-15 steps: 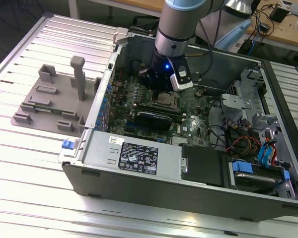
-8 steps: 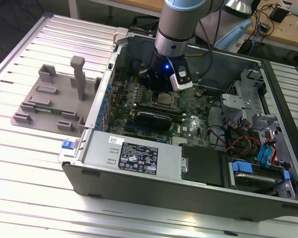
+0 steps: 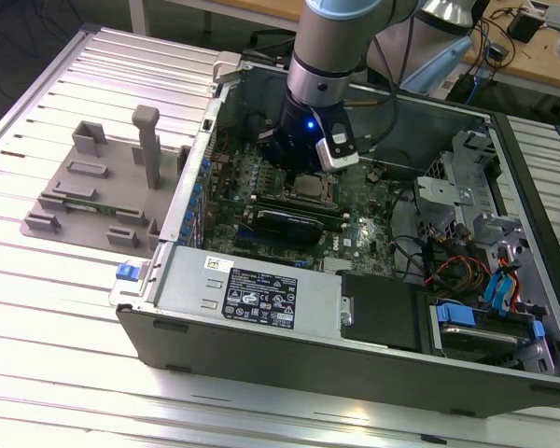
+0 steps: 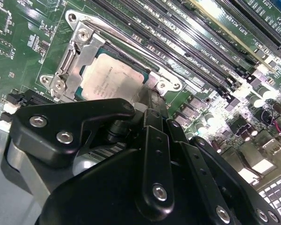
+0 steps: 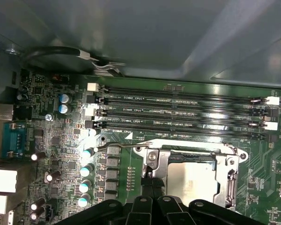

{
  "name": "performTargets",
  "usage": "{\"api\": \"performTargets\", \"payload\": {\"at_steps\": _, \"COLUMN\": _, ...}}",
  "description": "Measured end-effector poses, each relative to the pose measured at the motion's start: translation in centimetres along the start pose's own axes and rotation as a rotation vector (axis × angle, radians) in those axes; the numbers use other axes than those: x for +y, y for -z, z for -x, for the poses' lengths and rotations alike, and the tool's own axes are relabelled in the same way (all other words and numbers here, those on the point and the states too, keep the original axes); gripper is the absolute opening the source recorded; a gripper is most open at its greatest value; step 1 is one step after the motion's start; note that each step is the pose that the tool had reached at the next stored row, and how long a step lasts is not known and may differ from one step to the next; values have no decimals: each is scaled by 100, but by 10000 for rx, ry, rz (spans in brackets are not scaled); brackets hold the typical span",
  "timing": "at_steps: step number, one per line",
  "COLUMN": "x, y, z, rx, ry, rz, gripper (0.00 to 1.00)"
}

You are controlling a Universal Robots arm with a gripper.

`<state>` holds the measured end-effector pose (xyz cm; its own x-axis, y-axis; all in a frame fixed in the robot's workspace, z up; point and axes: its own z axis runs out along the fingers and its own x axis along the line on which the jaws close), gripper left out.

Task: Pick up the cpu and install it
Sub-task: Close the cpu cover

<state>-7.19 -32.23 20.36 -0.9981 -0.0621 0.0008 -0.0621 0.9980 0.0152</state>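
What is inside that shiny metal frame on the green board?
The cpu lies inside the metal frame, its silver top showing. The gripper covers one edge of it in the second wrist view. What lies under the cpu is hidden.

This looks like a robot lab or workshop. A robot arm (image 3: 331,47) reaches into an open computer (image 3: 261,345) that lies on a metal table (image 3: 65,308) with long ribs. On the exterior view's left, a grey plastic holder (image 3: 103,187) sits on the table. Far behind stands a wooden bench (image 3: 541,67) with wires (image 3: 500,23) on it.
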Motion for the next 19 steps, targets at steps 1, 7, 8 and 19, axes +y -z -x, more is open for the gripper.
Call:
{"api": "performTargets", "payload": {"at_steps": 1, "x": 0, "y": 5, "z": 0, "rx": -4, "ry": 0, "rz": 2, "gripper": 11}}
{"api": "performTargets", "payload": {"at_steps": 7, "x": 1, "y": 74, "z": 0, "rx": -4, "ry": 0, "rz": 1, "gripper": 11}}
{"api": "performTargets", "payload": {"at_steps": 8, "x": 1, "y": 90, "z": 0, "rx": -4, "ry": 0, "rz": 1, "gripper": 11}}
{"api": "performTargets", "payload": {"at_steps": 19, "x": 7, "y": 437, "z": 0, "rx": -52, "ry": 1, "rz": -2, "gripper": 11}}
